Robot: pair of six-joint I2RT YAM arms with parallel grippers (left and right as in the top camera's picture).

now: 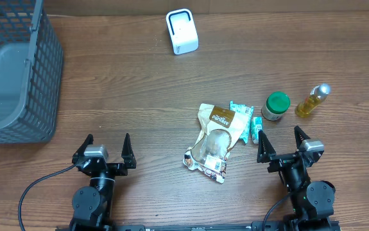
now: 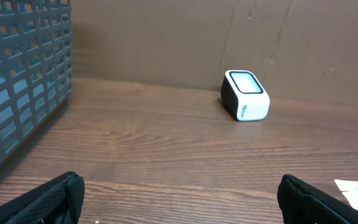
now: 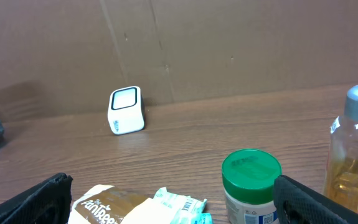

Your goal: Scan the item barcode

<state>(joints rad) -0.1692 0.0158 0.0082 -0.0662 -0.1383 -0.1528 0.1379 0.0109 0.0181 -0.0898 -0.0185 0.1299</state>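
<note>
The brown snack pouch (image 1: 214,138) lies flat dead centre in the overhead shot, with teal packets (image 1: 240,119) (two, I think) tucked against its right edge. One white scanner (image 1: 181,31) sits top centre, well apart from it. There's also one green-lidded jar (image 1: 276,106) and one yellow bottle (image 1: 312,101) at right, and one grey basket (image 1: 17,70) upper left. The left wrist cam catches only the scanner, the basket and a pouch corner. The right wrist cam gets the jar and bottle too. Left gripper (image 1: 107,142) and right gripper (image 1: 279,136) sit along the bottom, both spread wide and holding nothing.
</note>
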